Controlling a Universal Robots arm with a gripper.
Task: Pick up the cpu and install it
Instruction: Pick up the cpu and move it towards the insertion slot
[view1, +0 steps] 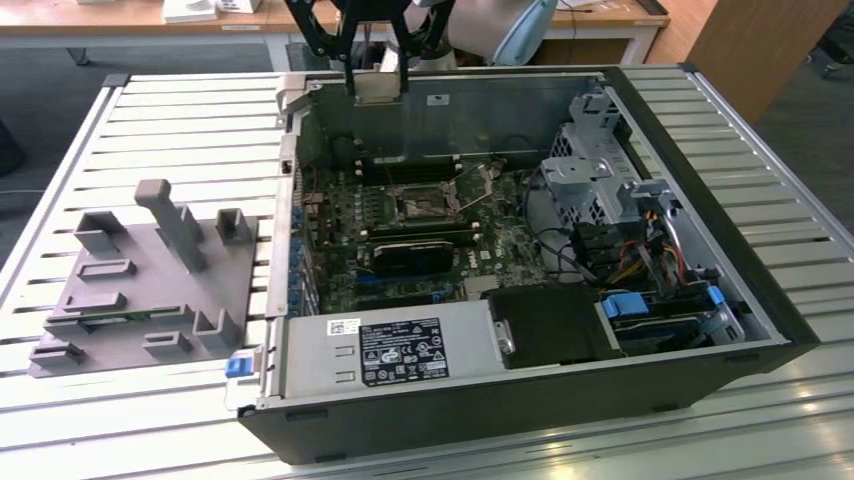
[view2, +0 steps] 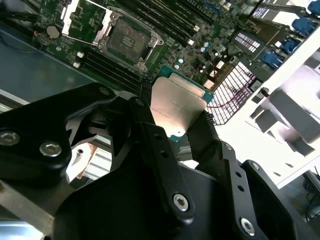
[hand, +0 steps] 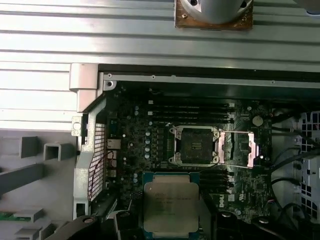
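**A:** so what's hard to see here?

**B:** the underside of the cpu (view2: 176, 100), for one. In the second wrist view the black fingers (view2: 150, 135) cover two of its edges. In the exterior view it's just a small pale square in the gripper (view1: 378, 86). The socket (hand: 194, 146) is open with its metal frame swung off to one side, but the inside's too dark for any detail.

**A:** is it actually gripped?

**B:** yep, clamped by two opposite edges, up in the air. In the exterior view it hangs at the far edge of the open computer case (view1: 534, 410).

**A:** which way's it facing?

**B:** held flat, metal lid towards the wrist cameras, underside towards the motherboard (hand: 135, 150). It's square, so no real long axis. In the first wrist view its edges roughly line up with the socket's.

**A:** looks?

**B:** silvery-grey lid, faint print I can't read, thin greenish rim. A grey tray (view1: 134, 290) sits on the slatted table (view1: 187, 120) beside the case.
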